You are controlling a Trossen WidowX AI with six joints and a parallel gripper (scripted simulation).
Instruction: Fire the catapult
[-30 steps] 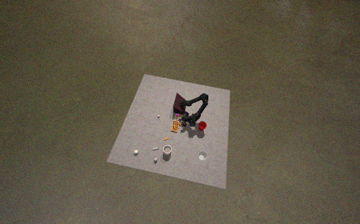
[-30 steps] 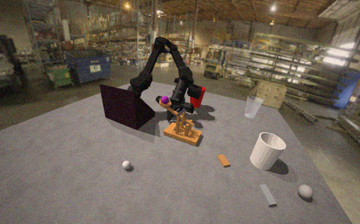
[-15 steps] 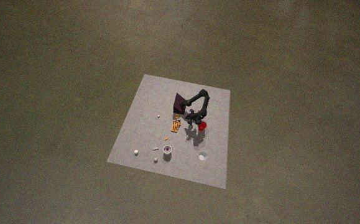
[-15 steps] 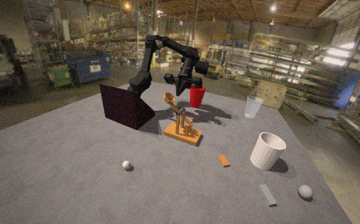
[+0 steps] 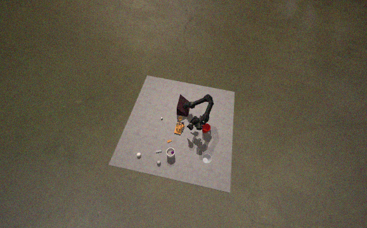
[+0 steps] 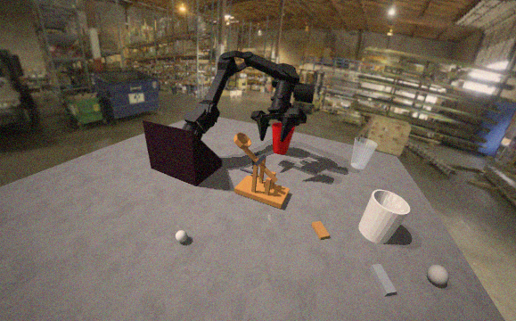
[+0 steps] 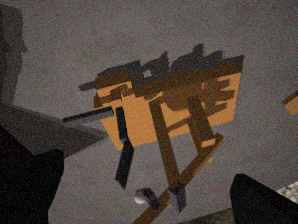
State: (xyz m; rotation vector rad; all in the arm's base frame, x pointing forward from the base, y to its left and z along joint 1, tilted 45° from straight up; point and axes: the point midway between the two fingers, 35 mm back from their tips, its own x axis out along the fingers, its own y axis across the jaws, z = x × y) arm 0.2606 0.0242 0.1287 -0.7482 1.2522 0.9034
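The orange catapult (image 5: 179,130) (image 6: 259,193) (image 7: 137,127) stands on the table. Its throwing arm is swung up and the spoon (image 5: 180,118) (image 6: 241,140) at its end is raised and empty. The purple ball (image 5: 172,152) shows inside the rim of the white mug (image 5: 168,154) (image 6: 380,219) in the top view; in the exterior view the mug's wall hides it. The mug stands upright. My gripper (image 5: 194,127) (image 6: 274,134) (image 7: 150,174) is open and empty, above and beside the catapult, on the side of the red cup.
The red cup (image 5: 206,128) (image 6: 281,144) stands behind the gripper, a clear cup (image 5: 206,158) (image 6: 364,153) farther off. A dark wedge (image 5: 182,107) (image 6: 173,153) is near the arm's base. An orange block (image 5: 169,141) (image 6: 320,230), a grey block (image 5: 158,151) (image 6: 383,280) and pale balls lie about.
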